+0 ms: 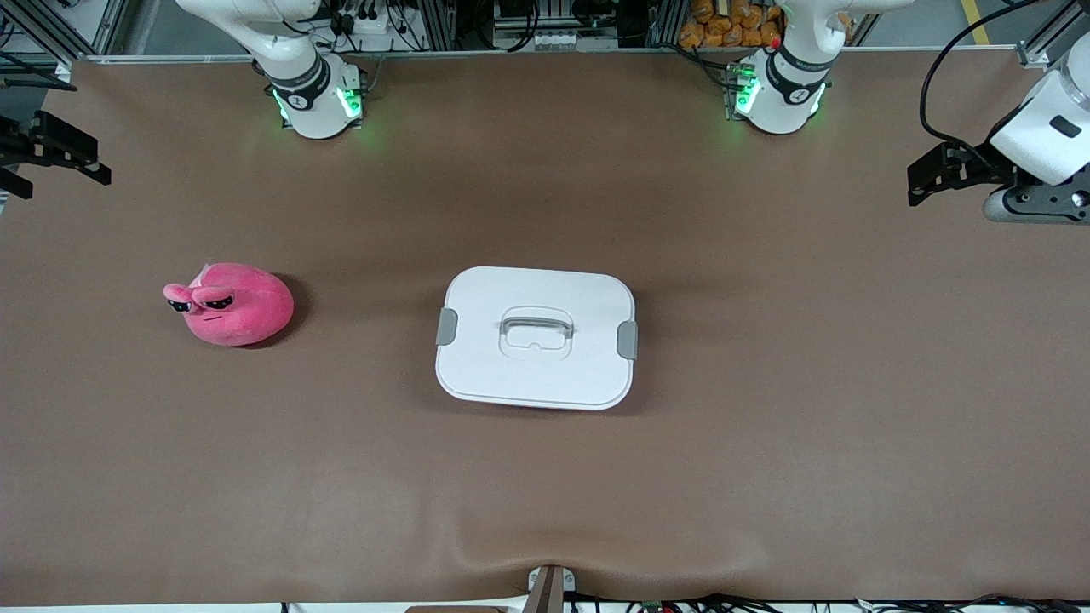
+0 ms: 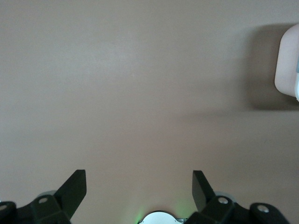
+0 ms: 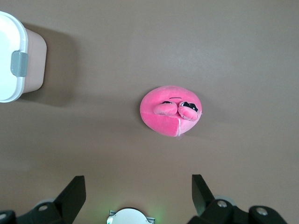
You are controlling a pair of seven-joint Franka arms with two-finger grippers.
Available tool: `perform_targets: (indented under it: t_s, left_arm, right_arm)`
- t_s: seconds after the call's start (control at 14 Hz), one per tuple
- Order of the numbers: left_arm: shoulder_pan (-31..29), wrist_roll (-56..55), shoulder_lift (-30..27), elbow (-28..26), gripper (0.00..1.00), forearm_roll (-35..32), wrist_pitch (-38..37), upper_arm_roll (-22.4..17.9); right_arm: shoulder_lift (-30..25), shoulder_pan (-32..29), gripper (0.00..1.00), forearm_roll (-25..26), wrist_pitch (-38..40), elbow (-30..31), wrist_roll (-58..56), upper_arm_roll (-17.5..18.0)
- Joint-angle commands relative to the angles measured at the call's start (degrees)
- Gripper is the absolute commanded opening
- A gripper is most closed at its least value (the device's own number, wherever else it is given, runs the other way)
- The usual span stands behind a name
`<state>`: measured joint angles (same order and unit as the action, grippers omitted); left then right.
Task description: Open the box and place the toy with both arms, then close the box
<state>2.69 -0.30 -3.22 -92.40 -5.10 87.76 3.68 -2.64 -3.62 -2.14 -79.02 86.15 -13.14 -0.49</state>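
Right now both my arms wait at the ends of the counter (image 1: 766,477). My left end effector (image 2: 139,189) hangs wide open over bare counter, and my right end effector (image 3: 138,191) is also wide open, empty. The box (image 1: 536,337) stands closed mid-counter, the toy (image 1: 232,303) well apart toward my right arm's end.
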Motion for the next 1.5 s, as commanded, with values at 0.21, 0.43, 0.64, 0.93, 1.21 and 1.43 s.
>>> perform_targets:
  t_s: [0.21,0.43,0.64,0.93,1.21,1.43]
  left_arm:
    - [-0.5,0.4,-1.2,-1.4,1.0,-0.1,-0.4,0.4]
    - [-0.8,0.6,-0.6,-0.9,1.0,0.6,-0.4,0.0]
    - [-0.7,0.5,-0.5,-0.3,1.0,0.6,-0.4,0.2]
    - [-0.8,0.5,-0.2,0.3,1.0,0.6,-0.4,0.4]
    - [-0.6,0.4,0.1,0.8,1.0,0.5,-0.4,0.3]
    - [-0.7,0.5,0.1,0.8,1.0,0.6,-0.4,0.3]
  right_arm:
    - [0.4,1.6,1.0,4.9,-1.8,-0.9,1.0,0.5]
    - [0.5,1.5,1.0,4.9,-1.5,-1.0,1.2,0.5]
    - [1.5,0.9,1.0,4.5,-1.3,-1.2,1.2,0.4]
    - [1.7,0.9,1.0,4.3,-1.3,-1.2,1.2,0.4]
    - [1.7,0.8,1.0,4.2,-1.2,-1.2,1.1,0.3]
    - [1.7,0.8,1.0,4.2,-1.2,-1.2,1.1,0.3]
